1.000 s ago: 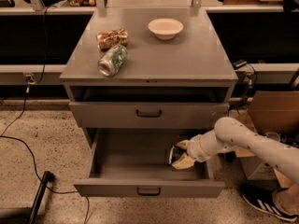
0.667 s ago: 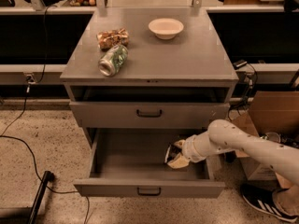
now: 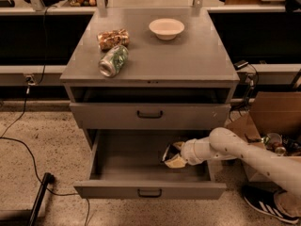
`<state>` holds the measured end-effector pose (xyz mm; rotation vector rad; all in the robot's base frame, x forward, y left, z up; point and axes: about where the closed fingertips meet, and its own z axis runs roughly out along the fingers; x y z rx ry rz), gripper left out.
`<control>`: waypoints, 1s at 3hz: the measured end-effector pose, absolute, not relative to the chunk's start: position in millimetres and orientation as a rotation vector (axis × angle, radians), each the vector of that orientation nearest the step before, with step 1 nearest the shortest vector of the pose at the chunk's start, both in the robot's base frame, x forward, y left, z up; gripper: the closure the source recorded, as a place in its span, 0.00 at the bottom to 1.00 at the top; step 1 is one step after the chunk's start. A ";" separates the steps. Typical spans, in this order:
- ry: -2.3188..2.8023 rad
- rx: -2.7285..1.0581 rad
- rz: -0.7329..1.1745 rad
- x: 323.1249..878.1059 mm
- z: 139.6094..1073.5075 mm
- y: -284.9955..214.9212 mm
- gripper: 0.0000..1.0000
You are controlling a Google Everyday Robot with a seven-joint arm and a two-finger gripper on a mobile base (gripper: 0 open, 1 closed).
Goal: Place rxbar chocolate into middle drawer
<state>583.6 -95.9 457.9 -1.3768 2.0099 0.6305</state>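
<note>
The middle drawer (image 3: 117, 190) is the lower grey drawer of the cabinet, and it is pulled open. My gripper (image 3: 170, 157) reaches into it from the right, low over the right half of the drawer floor. It is shut on the rxbar chocolate (image 3: 166, 153), a small dark flat bar that shows at the gripper's tip. The bar is held inside the drawer, just above or on its floor; I cannot tell which. My pale arm (image 3: 235, 149) crosses the drawer's right wall.
The like grey drawer (image 3: 149, 115) above is closed. On the cabinet top lie a green can (image 3: 113, 60), a tan snack packet (image 3: 112, 38) and a white bowl (image 3: 166, 28). A cardboard box (image 3: 275, 114) and a shoe (image 3: 263, 204) are at the right. A black pole (image 3: 40, 197) and cables lie at the left.
My gripper has moved a little to the left inside the open drawer, carrying the dark bar with it. Nothing on the cabinet top has moved.
</note>
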 end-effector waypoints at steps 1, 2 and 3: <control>1.960 -1.343 0.668 588.4 438.6 -90.2 1.00; 1.936 -1.330 0.687 590.4 427.4 -88.2 0.81; 1.921 -1.336 0.760 594.6 422.3 -85.6 0.57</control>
